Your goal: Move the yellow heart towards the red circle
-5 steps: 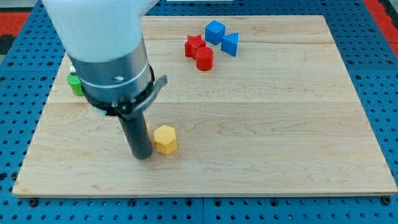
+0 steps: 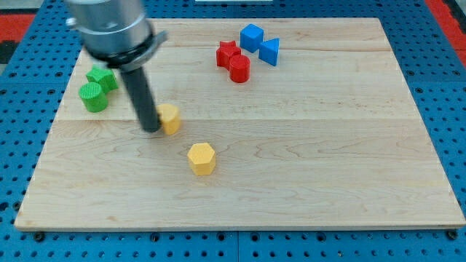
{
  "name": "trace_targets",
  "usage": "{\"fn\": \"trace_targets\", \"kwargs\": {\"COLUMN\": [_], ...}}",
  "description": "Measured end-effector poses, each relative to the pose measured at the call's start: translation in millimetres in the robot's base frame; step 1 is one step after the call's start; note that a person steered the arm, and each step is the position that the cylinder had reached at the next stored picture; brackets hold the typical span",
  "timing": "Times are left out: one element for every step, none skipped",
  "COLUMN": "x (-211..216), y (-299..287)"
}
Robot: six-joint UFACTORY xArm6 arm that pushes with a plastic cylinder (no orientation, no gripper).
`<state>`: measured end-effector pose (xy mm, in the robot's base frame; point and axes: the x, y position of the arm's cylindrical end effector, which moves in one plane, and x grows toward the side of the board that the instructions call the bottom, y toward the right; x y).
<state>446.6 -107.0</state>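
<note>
On the bench's left half: our tip (image 2: 151,128) sits touching the left side of a yellow block (image 2: 170,118), likely the yellow heart, though our rod hides part of its shape.
Rod: dark, straight, leaning slightly toward the view's top left, where the grey housing blurs.
End effector: we carry no jaws, only the rod, so nothing is grasped; the tip merely presses beside the yellow block.
Yellow hexagon (image 2: 202,158): lies apart from the tip, toward the view's bottom right of it, near the bench's middle.
Red circle (image 2: 239,68): stands near the view's top, right of centre, well apart from the yellow block by our tip.
Red star (image 2: 227,52): touches the red circle on its upper left.
Blue cube (image 2: 251,36): just beside the red star, toward the view's top right.
Blue triangle (image 2: 270,51): just right of the blue cube and red circle.
Green star (image 2: 102,76) and green circle (image 2: 92,97): close together at the bench's left edge, left of our rod.
Bench (image 2: 328,145): pale wood, resting on a blue pegboard.
</note>
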Motion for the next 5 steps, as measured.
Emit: {"fn": "trace_targets", "kwargs": {"x": [-30, -14, -2, 3, -14], "y": [48, 15, 28, 65, 88]}}
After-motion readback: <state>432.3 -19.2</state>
